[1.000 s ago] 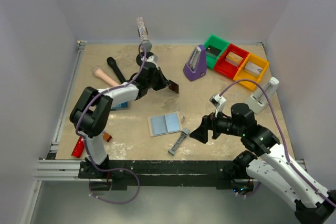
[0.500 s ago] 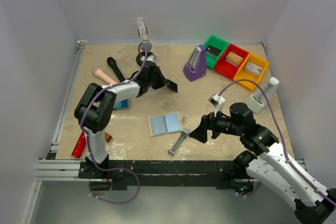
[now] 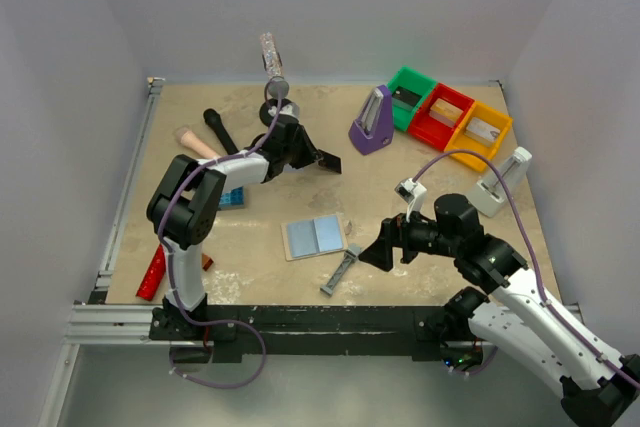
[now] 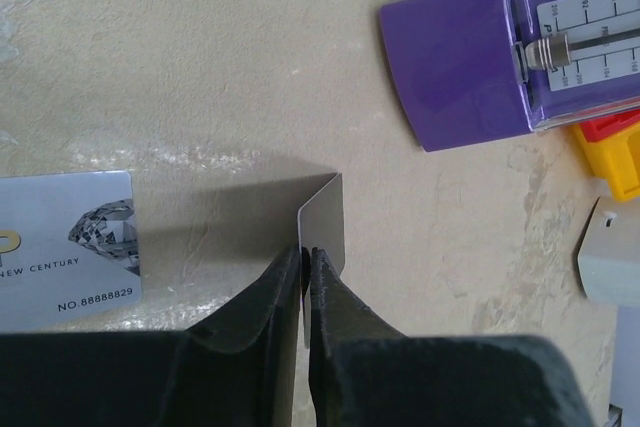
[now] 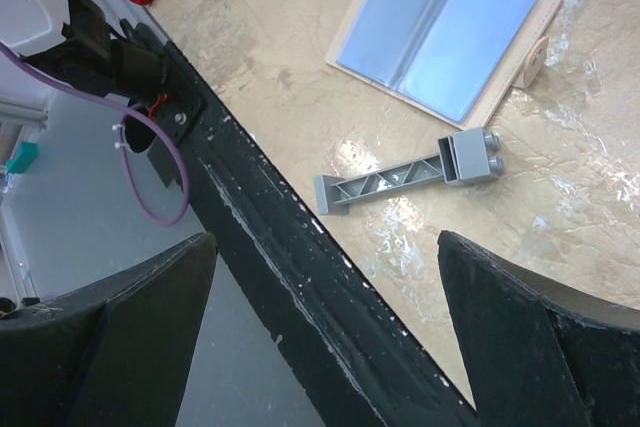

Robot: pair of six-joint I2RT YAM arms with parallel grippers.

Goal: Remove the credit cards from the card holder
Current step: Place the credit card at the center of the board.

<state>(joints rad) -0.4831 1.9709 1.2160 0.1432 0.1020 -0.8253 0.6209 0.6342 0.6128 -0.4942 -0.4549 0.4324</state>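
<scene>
The card holder (image 3: 315, 237) lies open on the table, pale blue-grey inside; it also shows in the right wrist view (image 5: 440, 32). My left gripper (image 3: 312, 157) is far from it, at mid-back, shut on a thin credit card (image 3: 327, 162) held on edge just above the table; in the left wrist view the card (image 4: 325, 217) sticks out beyond my shut gripper (image 4: 306, 252). A silver-grey credit card (image 4: 65, 247) with print lies flat to its left. My right gripper (image 3: 372, 252) is open and empty, right of the holder; in its wrist view the gripper (image 5: 325, 242) spans the table's front rail.
A narrow grey bar (image 3: 340, 269) lies in front of the holder. A purple metronome (image 3: 373, 122), green, red and yellow bins (image 3: 445, 117) and a white block (image 3: 500, 182) stand at the right. A black tool (image 3: 220, 130), blue brick (image 3: 230, 198) and red item (image 3: 150, 272) lie left.
My left gripper has shifted slightly toward the back with the card still in it, and its arm has swung a little. My right gripper has edged slightly left.
</scene>
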